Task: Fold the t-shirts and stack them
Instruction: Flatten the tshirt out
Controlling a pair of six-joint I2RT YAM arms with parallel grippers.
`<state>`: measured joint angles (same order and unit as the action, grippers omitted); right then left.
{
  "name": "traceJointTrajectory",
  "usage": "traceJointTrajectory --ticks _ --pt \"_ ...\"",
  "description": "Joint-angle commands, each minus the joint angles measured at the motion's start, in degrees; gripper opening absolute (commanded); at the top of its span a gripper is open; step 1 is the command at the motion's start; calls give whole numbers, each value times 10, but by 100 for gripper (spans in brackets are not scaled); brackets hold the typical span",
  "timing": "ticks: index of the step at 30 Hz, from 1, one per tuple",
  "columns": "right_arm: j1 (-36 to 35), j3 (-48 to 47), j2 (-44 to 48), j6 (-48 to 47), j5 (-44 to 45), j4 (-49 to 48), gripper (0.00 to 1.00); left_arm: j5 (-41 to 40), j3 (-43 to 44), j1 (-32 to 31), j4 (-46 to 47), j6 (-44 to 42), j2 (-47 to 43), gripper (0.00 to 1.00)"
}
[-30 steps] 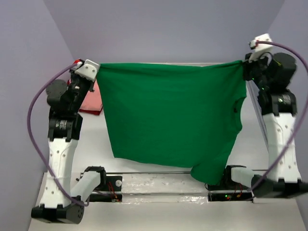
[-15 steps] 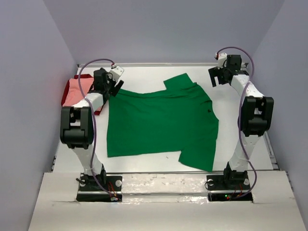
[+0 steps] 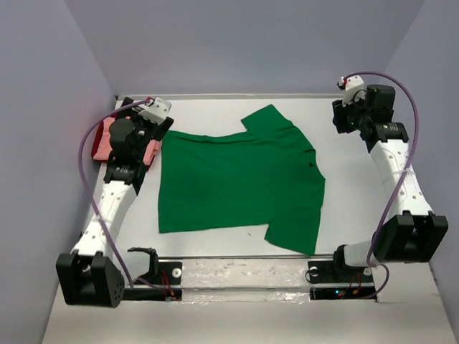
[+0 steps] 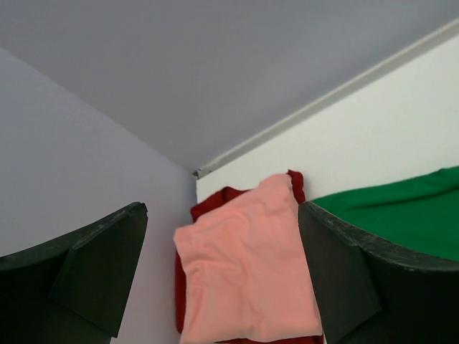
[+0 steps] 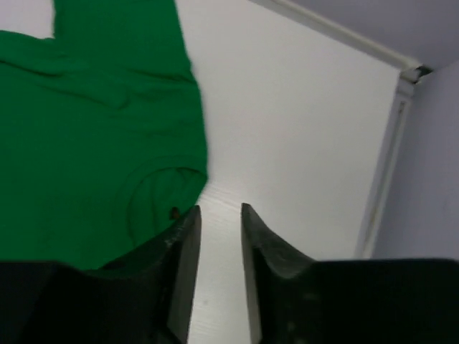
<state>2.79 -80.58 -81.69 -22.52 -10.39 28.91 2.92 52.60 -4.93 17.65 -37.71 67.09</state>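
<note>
- The counter [image 3: 358, 204] is being covered across its middle by the green t-shirt [image 3: 240, 183], which is lying flat and unfolded.
- The shirt's long axis lies from left to right: the hem is turned toward the left arm and the collar toward the right arm, with one sleeve at the far edge and one at the near edge.
- The salmon pink t-shirt [image 4: 247, 269] is being kept folded on the dark red t-shirt [image 4: 208, 208] in the far left corner, just beside the green hem.
- The left gripper [image 3: 152, 129] is being held over that corner, its jaws wide and empty, so the hem is judged nearer to it.
- The right gripper [image 5: 221, 272] is being held just beyond the collar side, its jaws narrow with nothing between them; the collar end is judged its reach.
</note>
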Motion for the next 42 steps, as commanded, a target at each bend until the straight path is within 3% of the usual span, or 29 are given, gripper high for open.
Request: traceJointTrajectory --ticks 1,2,4,12,16,24,42 --pt "2 14 5 13 -124 104 28 33 -28 0 -50 -4 -73 99" --pt "2 16 3 18 -134 106 12 37 -31 0 -77 3 -84 99" --pt "-3 9 -20 14 -151 108 0 47 -35 0 -108 -2 -101 99" --pt "-31 -137 -213 6 -190 150 0 24 -106 0 -148 -1 -171 99" --pt "-45 -272 -351 13 -184 169 0 4 -114 2 -171 -4 -187 99" --pt "-90 -485 -523 12 -177 251 0 -18 -130 8 -198 0 -215 99" --pt "-107 -540 -642 5 -104 200 0 3 -135 28 -209 7 -210 99"
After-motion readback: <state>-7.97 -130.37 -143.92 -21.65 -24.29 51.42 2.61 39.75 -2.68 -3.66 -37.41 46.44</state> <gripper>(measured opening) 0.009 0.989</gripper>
